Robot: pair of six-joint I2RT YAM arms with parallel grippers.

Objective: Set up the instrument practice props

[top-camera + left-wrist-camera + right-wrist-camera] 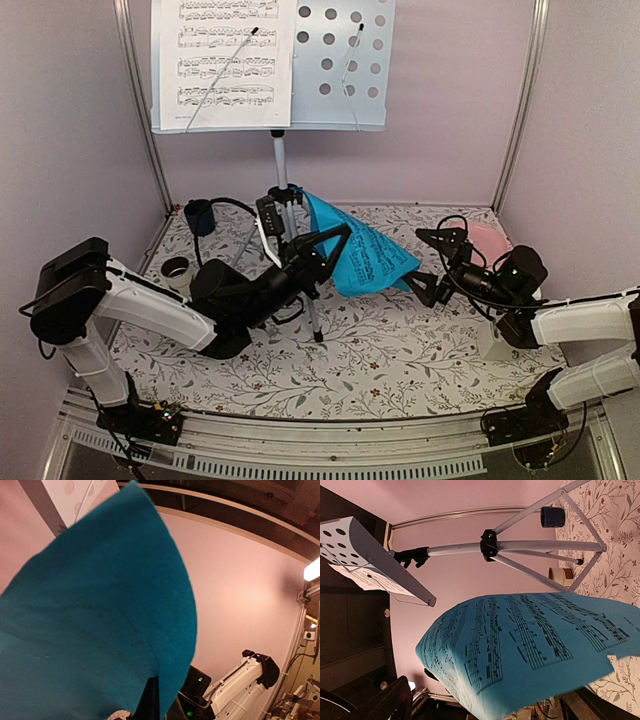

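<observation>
Top external: silver tripod music stand [281,160] upright at the back of the floral table [380,350]; its perforated tray [345,60] is up high, with the white music sheet [225,60] resting on the tray's left half. Blue music sheet [365,258] is off the table, just right of the stand's legs, slanting and bowed. Left gripper [338,238] reaches in from the left and is pinched tight on the blue sheet's left part. Right gripper [430,265] is at the sheet's right corner with its jaws spread wide, one above and one below that corner; contact cannot be told. Pink plate [492,238] is behind the right gripper; one dark cup [198,215] is at the back left, and a second cup [177,270] is nearer the left arm.

Left wrist: the plain back of the blue sheet [100,630] fills the left and centre; a dark fingertip [151,702] is pressed against its lower edge, jaws closed on the paper. A corner of the tray [75,492] shows top left; the right arm [240,680] is low right.

Right wrist: view turned sideways; the printed face of the blue sheet [520,645] hangs close in front, curved. The right gripper's fingers [392,700] are dark at the bottom corners, set far apart, nothing clamped. Behind are the stand [540,545], the tray [370,550] with the white sheet [362,577] on it, and both cups [552,516] [561,574] on the table [615,530].
</observation>
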